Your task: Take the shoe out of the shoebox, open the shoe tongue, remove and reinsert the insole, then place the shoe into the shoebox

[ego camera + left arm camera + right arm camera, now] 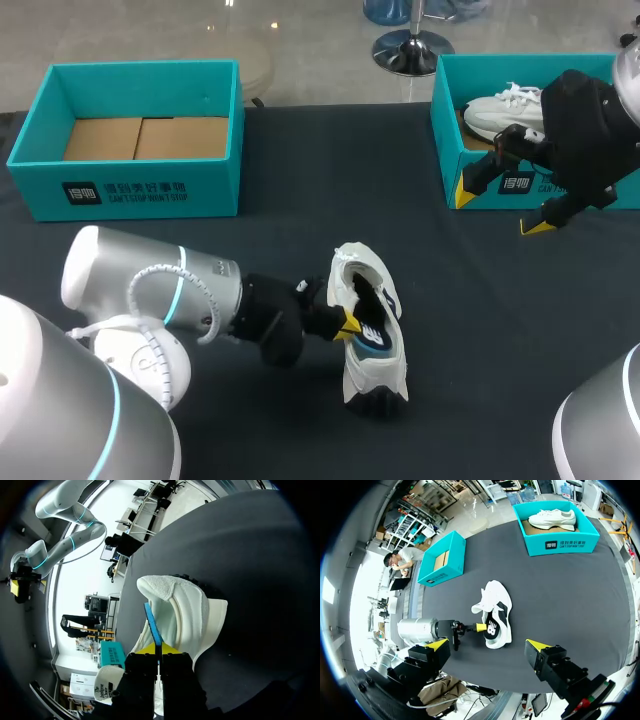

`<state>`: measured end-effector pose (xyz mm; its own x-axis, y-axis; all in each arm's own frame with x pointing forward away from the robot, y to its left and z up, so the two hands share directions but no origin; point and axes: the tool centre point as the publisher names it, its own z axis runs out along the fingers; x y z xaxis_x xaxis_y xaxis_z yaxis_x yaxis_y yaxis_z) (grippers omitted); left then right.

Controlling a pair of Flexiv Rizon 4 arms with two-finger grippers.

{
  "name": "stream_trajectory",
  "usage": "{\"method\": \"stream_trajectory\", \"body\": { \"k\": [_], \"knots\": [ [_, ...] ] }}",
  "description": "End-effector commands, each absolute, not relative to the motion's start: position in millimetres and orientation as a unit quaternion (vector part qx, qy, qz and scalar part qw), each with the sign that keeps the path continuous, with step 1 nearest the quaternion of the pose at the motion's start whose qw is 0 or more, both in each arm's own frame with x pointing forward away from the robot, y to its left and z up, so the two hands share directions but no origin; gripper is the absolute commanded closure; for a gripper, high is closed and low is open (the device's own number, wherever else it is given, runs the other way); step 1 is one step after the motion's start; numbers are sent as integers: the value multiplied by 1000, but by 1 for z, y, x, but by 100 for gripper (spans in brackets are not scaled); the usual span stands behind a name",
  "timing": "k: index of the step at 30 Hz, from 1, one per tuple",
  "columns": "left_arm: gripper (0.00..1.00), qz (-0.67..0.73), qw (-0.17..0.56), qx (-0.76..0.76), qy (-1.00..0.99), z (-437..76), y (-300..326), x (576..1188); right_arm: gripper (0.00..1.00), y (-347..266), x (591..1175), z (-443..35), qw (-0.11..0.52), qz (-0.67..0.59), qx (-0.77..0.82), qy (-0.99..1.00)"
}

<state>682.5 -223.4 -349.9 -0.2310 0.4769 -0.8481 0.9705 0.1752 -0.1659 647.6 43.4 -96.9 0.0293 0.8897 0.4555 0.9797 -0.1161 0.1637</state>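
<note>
Now | left hand (158, 653) pinches blue insole (151, 621) | shoe (368, 335) hides the rest

Small black print (125, 192) on shoebox (200, 170) fronts

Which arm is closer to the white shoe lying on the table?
Left. The left gripper is right at the shoe's opening, pinching its blue insole. The right gripper hangs open well away, by the box holding the other shoe.
</note>
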Motion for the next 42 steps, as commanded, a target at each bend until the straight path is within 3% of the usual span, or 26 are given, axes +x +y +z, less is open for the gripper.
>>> {"method": "stream_trajectory", "body": {
  "k": [1,3,7,10,28,31,32,33,42],
  "knots": [
    [100,-367,330,525,693,-355,-232,684,0,45,651,-97,99,-227,-711,-658],
    [100,-367,329,526,693,-356,-230,683,0,45,651,-97,99,-227,-711,-658],
    [73,-369,328,526,693,-351,-226,680,0,45,651,-97,99,-227,-711,-658],
    [66,-370,331,526,691,-346,-223,677,0,45,651,-97,99,-227,-711,-658],
    [72,-376,328,535,681,-340,-226,654,0,45,651,-97,99,-227,-711,-658],
    [80,-376,327,536,682,-341,-226,653,0,45,651,-97,99,-227,-711,-658],
    [86,-376,326,536,682,-341,-226,654,0,45,651,-97,99,-227,-711,-658],
    [100,-376,325,536,683,-341,-226,654,0,45,651,-97,99,-227,-711,-658],
    [100,-360,303,550,690,-331,-221,659,0,45,651,-97,99,-227,-711,-658]
  ]
}}
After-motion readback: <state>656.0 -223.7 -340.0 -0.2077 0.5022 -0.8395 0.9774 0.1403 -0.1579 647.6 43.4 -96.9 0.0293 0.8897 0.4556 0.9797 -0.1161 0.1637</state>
